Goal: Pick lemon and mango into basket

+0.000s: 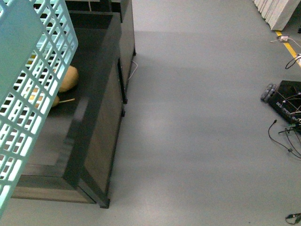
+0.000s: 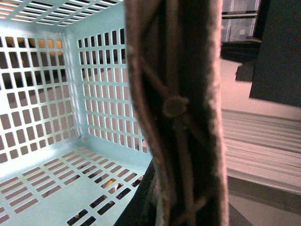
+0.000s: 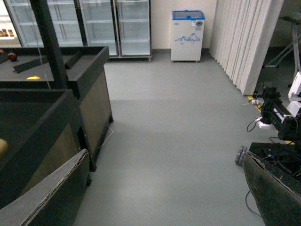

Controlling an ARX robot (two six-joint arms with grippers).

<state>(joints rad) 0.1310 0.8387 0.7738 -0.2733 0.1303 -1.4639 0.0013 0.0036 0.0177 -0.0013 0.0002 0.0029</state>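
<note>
Over the counter (image 1: 101, 136), hard against the front camera, the basket (image 1: 28, 89) hangs tilted, and its slotted wall covers the counter's left part. Just past the basket's edge a tan fruit (image 1: 68, 78) lies in the counter's well, with part of a second one just nearer. Neither is clearly the lemon or the mango. Beside the counter runs grey floor (image 1: 188, 117), with black gear and cables (image 1: 284, 101) well away from the counter.

From the left wrist, the left gripper (image 2: 176, 113) shows as one worn pad, upright, very close and blurred. Its other finger is hidden, so I cannot tell whether it is open or clamped. The basket is just beside that pad, with two slotted walls and the slotted bottom in view. A yellow speck (image 2: 109, 182) shows through a bottom slot.

From the right wrist, the right gripper (image 3: 164, 155) stands wide open, with only floor between its fingers, just off the counter's side. On the counter's far section lie a small yellow thing (image 3: 33, 77) and a red one (image 3: 12, 56), both too small to name and well apart from this gripper. Behind the counter stand glass-door fridges (image 3: 99, 23) and a white freezer (image 3: 187, 35).
</note>
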